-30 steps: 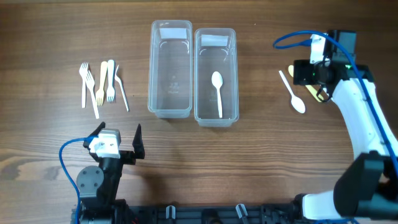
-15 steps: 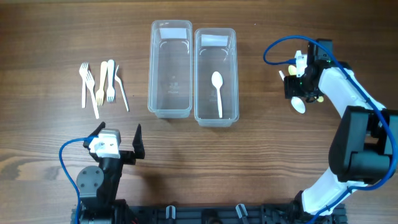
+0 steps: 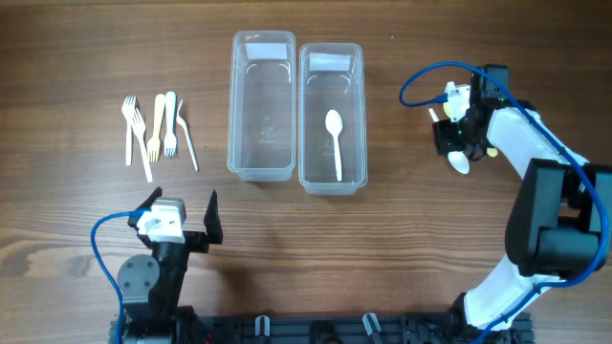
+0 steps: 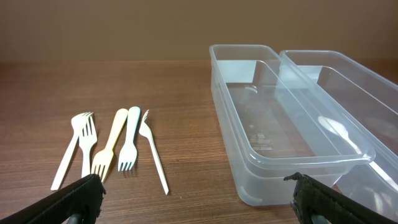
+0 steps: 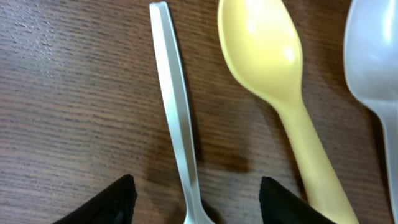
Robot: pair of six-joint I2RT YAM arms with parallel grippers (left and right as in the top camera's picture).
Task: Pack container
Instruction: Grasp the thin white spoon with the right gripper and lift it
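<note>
Two clear containers stand side by side: the left one [image 3: 260, 105] is empty, the right one [image 3: 332, 115] holds a white spoon [image 3: 335, 139]. My right gripper [image 3: 453, 145] is open, low over the table, its fingers either side of a white spoon's handle [image 5: 177, 130]; that spoon's bowl [image 3: 460, 162] shows beside it. A yellow spoon [image 5: 280, 87] and another pale spoon [image 5: 379, 68] lie right next to it. My left gripper [image 3: 182, 222] is open and empty near the front left. Several forks [image 3: 153, 129] lie at the left.
In the left wrist view the forks [image 4: 112, 146] lie in a row left of the empty container [image 4: 280, 124], with bare wood between them. The right arm's blue cable [image 3: 430, 76] loops above the spoons.
My right gripper has swung left and come down over the white spoon at the right during the last second, then settled with little movement. The left arm has not moved.
</note>
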